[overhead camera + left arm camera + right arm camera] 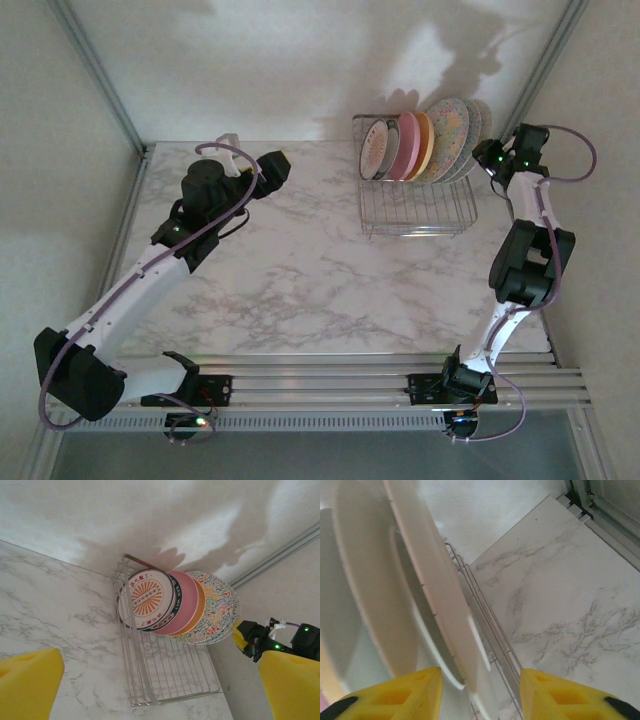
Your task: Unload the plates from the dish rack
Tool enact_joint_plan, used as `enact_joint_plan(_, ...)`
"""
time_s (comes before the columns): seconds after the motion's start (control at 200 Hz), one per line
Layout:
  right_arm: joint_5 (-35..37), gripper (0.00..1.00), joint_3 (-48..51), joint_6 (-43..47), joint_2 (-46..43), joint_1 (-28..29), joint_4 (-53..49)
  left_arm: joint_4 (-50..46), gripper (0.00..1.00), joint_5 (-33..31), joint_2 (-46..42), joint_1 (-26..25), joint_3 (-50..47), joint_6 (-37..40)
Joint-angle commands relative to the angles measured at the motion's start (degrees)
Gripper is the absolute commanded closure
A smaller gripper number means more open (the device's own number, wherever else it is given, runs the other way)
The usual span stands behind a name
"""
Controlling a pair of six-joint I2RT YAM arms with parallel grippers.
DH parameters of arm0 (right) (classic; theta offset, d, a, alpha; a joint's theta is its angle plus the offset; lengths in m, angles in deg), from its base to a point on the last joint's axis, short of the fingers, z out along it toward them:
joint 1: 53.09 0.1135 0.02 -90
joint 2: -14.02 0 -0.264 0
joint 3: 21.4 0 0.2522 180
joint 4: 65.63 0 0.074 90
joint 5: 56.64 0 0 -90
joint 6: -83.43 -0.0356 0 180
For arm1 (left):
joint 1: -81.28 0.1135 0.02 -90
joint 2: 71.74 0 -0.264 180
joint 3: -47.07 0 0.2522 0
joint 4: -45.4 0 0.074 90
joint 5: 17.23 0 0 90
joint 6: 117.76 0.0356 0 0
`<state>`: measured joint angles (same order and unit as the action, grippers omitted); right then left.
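Several plates stand on edge at the back of the dish rack (412, 212): a white one with an orange centre design (146, 597) in front, then a pink plate (186, 596), an orange plate (201, 605) and speckled plates (219, 609). My right gripper (490, 158) is at the right end of the row, behind the speckled plates (452, 135). In the right wrist view its jaws (480, 695) stand apart around the pale rim of the last plate (440, 610), with a gap to the right finger. My left gripper (275, 167) hangs open over the table left of the rack, holding nothing (160, 680).
The rack's front half (172, 672) is bare wire over the marble table (290, 270). The back wall and a metal frame post (545, 70) stand close behind the plates and the right arm. Rack wires (492, 627) run just right of the gripped-around rim.
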<state>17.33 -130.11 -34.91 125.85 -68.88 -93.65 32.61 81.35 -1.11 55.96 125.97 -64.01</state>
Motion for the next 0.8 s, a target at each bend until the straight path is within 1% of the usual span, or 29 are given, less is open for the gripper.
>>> enact_joint_plan(0.0, -3.1, 0.56, -3.9, 0.1, 1.3, -0.3, 1.9, 0.0, 0.0, -0.2, -1.9, -0.7, -0.2, -0.8)
enact_joint_plan(0.145, -4.4, 0.61, -5.9, 0.8, 3.3, -0.5, 1.3, -0.2, 0.01, -0.7, -2.3, -0.7, -0.6, -0.9)
enact_joint_plan(0.501, -6.5, 0.68, -11.3, 3.9, 7.2, -0.6, -2.0, 0.0, 0.0, -0.7, -2.2, -0.9, 0.0, -1.3)
enact_joint_plan(0.636, -7.5, 0.7, -13.6, 5.6, 8.7, -0.7, -4.0, -0.1, 0.0, -0.7, -2.2, -1.0, 0.2, -1.5)
enact_joint_plan(0.791, -8.1, 0.69, -14.8, 7.4, 9.6, -0.6, -5.4, -0.2, 0.0, -0.7, -2.1, -1.0, 0.5, -1.5)
